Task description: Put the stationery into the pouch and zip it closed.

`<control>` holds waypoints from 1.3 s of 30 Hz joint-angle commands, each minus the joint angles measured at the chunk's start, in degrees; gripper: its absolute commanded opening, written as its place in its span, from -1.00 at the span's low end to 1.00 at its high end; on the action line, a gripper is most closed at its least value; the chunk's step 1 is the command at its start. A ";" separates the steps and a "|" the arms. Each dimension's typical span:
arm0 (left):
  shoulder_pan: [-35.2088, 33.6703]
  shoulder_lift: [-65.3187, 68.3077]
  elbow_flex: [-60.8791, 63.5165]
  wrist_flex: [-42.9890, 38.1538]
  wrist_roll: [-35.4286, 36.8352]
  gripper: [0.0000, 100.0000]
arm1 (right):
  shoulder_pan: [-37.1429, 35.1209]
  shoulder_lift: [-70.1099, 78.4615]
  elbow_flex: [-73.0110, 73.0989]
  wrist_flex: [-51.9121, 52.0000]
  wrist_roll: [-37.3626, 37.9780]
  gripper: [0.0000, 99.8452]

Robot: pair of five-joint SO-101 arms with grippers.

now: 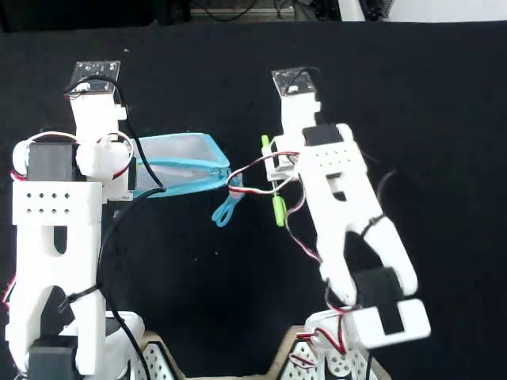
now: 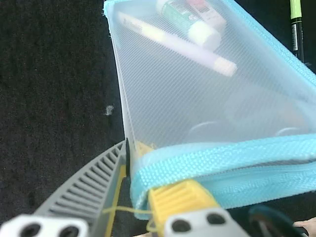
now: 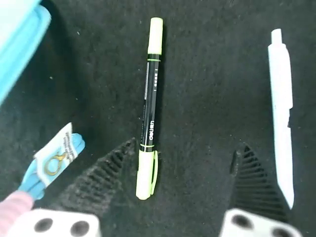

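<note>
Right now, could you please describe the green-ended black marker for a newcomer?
On the black table cloth, look beside the translucent blue-trimmed pouch, under the open right gripper. The marker lies there: black barrel, lime-green ends, unlike the all-white pen alongside.

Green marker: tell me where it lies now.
The green marker lies flat on the black table between the pouch and the white pen, just inside one open jaw of the right gripper.

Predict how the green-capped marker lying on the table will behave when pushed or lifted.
The marker looks a rigid, slim tube, so probably stiff and light. Round-bodied, it may roll if nudged sideways, though its cap clip could stop it.
</note>
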 commanded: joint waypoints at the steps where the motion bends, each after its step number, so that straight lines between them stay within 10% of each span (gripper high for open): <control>1: 0.04 0.53 0.66 -0.18 0.70 -0.94 | -0.70 2.77 -4.70 -0.88 -0.09 -0.42; 18: 0.04 0.53 0.75 -0.18 0.70 -0.94 | -2.02 24.57 -18.51 -0.70 0.00 -0.42; 25: 0.04 0.53 0.75 0.00 0.70 -0.94 | 2.73 28.44 -22.64 -0.70 5.71 -0.99; 39: 0.04 0.53 0.75 -0.09 0.70 -0.94 | 10.73 28.09 -32.22 12.66 8.79 -0.98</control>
